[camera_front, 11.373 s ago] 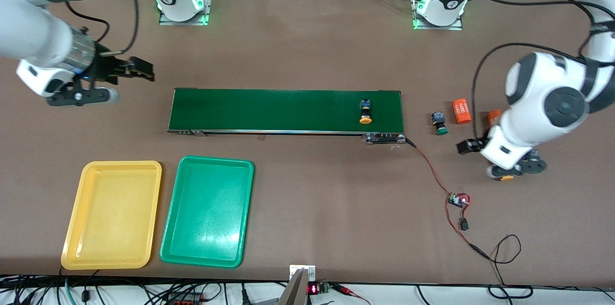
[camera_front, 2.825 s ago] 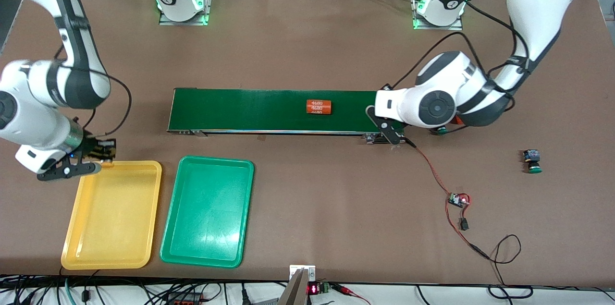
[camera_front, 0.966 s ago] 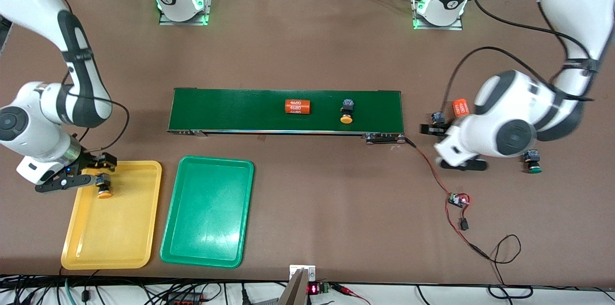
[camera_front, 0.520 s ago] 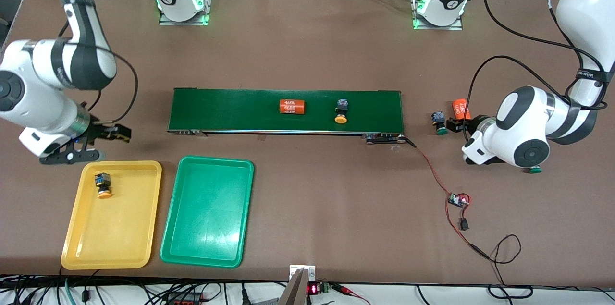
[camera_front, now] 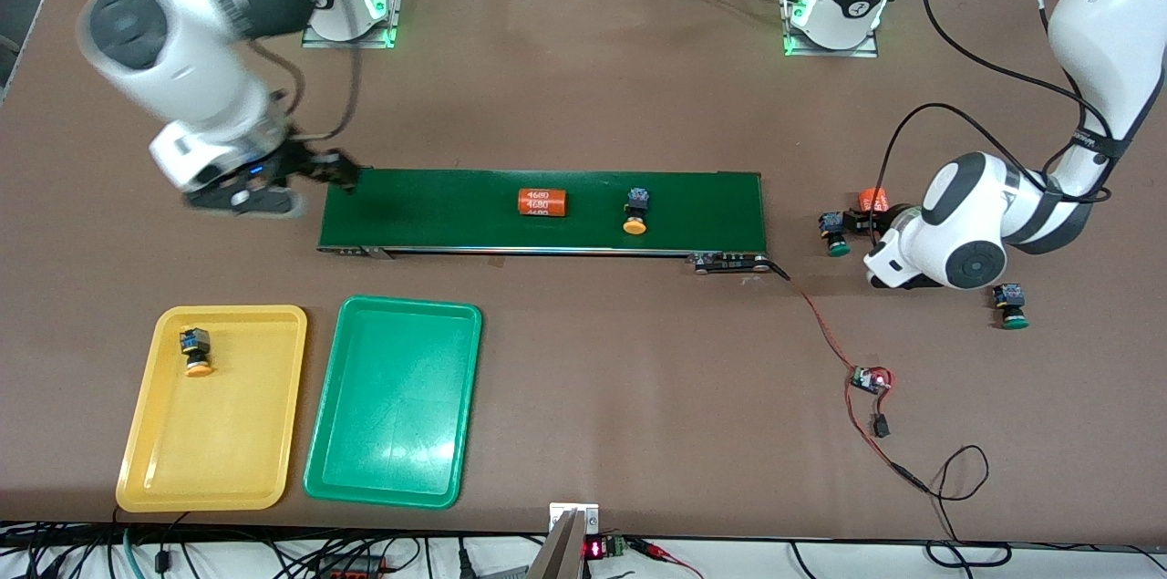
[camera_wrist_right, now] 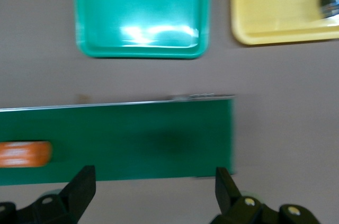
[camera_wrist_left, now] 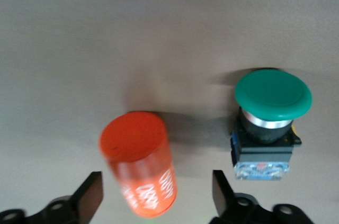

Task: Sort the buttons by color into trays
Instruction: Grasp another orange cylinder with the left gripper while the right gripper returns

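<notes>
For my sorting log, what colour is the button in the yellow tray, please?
Its cap is orange-yellow; the front view shows the button best.

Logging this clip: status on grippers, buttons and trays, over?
Right gripper open over the belt's end. Left gripper open, astride an orange cylinder beside a green button. One orange button in the yellow tray, another riding the belt.

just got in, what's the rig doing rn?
Sorting buttons by colour. One orange-capped button lies in the yellow tray; the green tray holds none. Another orange-capped button and an orange cylinder sit on the conveyor belt. The right gripper hangs open over the belt's end. The left gripper, open, straddles a second orange cylinder beside a green-capped button.
</notes>
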`<state>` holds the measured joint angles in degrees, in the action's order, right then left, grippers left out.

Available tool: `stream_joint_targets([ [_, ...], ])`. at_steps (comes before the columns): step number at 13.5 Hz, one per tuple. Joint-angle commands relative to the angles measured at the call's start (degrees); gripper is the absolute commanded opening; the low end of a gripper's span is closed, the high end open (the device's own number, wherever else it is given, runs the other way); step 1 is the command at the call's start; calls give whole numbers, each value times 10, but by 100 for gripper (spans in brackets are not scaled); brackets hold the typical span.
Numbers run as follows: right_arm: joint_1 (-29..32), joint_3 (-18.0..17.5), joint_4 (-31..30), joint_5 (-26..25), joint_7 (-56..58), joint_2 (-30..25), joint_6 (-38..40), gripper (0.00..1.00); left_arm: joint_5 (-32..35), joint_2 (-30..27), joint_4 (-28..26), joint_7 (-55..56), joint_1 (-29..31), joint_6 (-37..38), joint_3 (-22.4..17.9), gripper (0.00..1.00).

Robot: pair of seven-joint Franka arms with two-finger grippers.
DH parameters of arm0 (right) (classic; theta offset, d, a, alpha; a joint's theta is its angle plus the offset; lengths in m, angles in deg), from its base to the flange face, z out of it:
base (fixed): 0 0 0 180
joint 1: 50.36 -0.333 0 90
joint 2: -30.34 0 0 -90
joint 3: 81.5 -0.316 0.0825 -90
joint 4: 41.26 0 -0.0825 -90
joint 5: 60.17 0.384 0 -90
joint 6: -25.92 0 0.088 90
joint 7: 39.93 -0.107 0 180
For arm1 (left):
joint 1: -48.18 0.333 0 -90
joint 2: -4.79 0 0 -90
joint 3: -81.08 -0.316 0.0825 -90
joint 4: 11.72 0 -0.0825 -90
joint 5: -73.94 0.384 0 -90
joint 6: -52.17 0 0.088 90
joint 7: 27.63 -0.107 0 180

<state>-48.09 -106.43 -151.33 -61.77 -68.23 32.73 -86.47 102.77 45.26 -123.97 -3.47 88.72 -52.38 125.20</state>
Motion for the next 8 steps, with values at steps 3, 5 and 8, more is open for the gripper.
stream_joint_targets([
  [3, 2, -114, -37, -8, -179, -6, -87, 100, 43, -7, -25, -3, 17, -27, 3, 39],
  [5, -17, -114, -36, -24, -212, 4, -88, 100, 44, -14, -11, -3, 16, 11, 13, 22],
  [8, -75, -114, -33, -80, -296, 38, -88, 100, 43, -37, 42, -3, 18, 106, 98, 24],
])
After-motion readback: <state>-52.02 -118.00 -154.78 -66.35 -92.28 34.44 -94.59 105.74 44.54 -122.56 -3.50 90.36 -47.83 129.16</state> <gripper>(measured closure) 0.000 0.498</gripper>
